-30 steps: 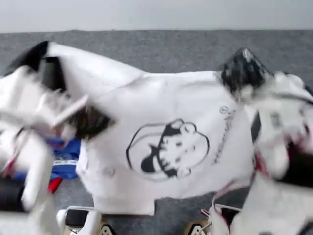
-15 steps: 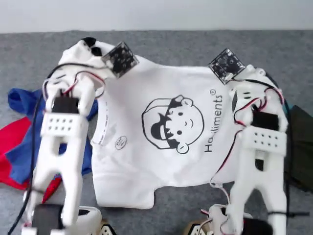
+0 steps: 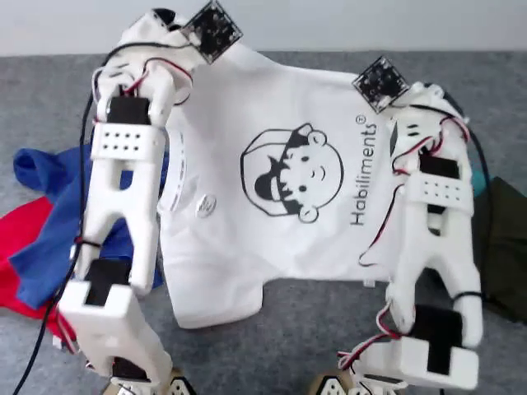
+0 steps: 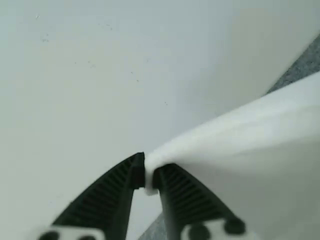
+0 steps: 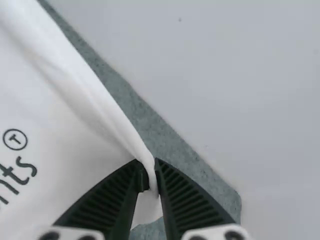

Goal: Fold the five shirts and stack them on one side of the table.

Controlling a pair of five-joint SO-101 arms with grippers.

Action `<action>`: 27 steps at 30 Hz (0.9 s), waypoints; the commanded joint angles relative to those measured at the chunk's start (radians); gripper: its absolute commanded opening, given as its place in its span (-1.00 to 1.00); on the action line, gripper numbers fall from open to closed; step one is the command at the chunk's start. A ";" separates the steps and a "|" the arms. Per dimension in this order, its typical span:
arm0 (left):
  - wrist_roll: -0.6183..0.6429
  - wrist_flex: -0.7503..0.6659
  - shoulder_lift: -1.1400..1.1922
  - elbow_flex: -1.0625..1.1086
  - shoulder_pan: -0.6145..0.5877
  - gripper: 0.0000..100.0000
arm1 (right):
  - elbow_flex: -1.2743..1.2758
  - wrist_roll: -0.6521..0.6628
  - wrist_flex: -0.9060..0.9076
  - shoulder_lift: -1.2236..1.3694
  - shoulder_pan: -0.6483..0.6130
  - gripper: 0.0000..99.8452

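Observation:
A white shirt (image 3: 288, 206) with a cartoon face print is stretched across the middle of the grey table, its far edge lifted by both arms. My left gripper (image 4: 148, 176) is shut on a fold of the white shirt (image 4: 235, 150) at the far left corner, under the left arm (image 3: 123, 164). At the far right corner, my right gripper (image 5: 149, 180) pinches the white shirt (image 5: 55, 135) edge; the right arm (image 3: 432, 214) stands over it. A blue shirt (image 3: 49, 222) and a red shirt (image 3: 16, 247) lie crumpled at the left.
A dark green garment (image 3: 502, 239) lies at the table's right edge. The grey carpet-like table (image 3: 313, 329) is bare in front of the shirt's near hem. A pale wall (image 3: 329, 25) runs behind the far edge.
Both arms have stretched toward the far edge, dragging the white shirt away from the near side and pulling it flatter. The blue and red shirts have come more into sight at the left.

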 commanded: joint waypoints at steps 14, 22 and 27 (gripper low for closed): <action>0.008 0.770 0.071 -0.443 0.075 -0.97 | -0.115 0.012 0.295 -0.005 0.016 -0.98; 0.026 1.100 0.063 -0.487 0.129 -0.97 | -0.114 0.058 0.634 -0.091 0.019 -0.98; 0.052 1.100 -0.038 -0.328 0.150 -0.97 | -0.114 0.060 0.802 -0.116 0.027 -0.97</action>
